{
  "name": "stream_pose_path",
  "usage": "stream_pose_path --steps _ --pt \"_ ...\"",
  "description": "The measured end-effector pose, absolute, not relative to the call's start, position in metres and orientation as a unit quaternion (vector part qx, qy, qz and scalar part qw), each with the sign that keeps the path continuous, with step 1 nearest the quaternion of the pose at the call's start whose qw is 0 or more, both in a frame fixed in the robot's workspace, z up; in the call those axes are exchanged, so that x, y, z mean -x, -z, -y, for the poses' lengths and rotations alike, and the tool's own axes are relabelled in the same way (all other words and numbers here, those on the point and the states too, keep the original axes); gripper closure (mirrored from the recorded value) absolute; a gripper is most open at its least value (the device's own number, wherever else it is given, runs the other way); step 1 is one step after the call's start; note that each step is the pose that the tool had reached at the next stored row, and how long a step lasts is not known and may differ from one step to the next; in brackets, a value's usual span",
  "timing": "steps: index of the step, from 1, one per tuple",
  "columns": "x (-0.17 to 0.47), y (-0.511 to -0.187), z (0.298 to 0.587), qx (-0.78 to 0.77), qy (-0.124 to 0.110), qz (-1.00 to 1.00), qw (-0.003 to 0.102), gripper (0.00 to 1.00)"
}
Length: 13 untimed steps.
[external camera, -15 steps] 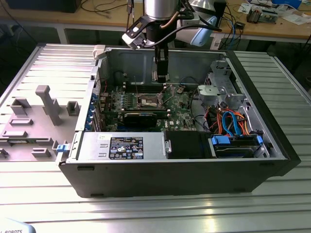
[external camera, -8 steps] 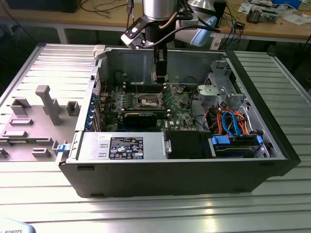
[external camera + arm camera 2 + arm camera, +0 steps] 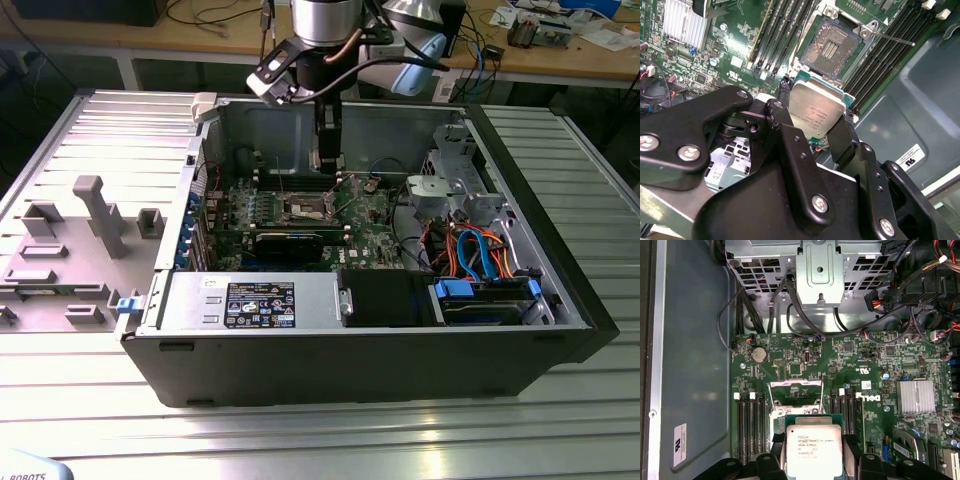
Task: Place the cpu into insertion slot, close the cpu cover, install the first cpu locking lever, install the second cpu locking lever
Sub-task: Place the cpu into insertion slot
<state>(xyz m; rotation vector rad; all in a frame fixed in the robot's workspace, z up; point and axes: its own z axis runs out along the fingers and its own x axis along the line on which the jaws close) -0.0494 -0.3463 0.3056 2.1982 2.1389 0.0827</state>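
Fingers (image 3: 785, 97) were clamped on two opposite edges of the one cpu (image 3: 817, 107), which hung tilted just short of the single insertion slot (image 3: 832, 45), open and bare. To my eye the job wanted the chip levelled and squared over that socket, then eased straight down, never pushed, lest contacts bend. Counting across the second wrist view: one finned heatsink (image 3: 682, 22), two banks of memory slots (image 3: 772, 40) flanking the socket, one wire locking lever (image 3: 895, 39) standing clear. One cpu cover (image 3: 795, 384) stood raised in the first wrist view.
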Motion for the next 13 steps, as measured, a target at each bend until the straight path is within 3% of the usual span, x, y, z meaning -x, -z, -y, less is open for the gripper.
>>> stream_pose_path --steps 13 --pt "0.0508 -0.2994 0.3463 -0.716 -0.027 -0.697 0.037 0.46"
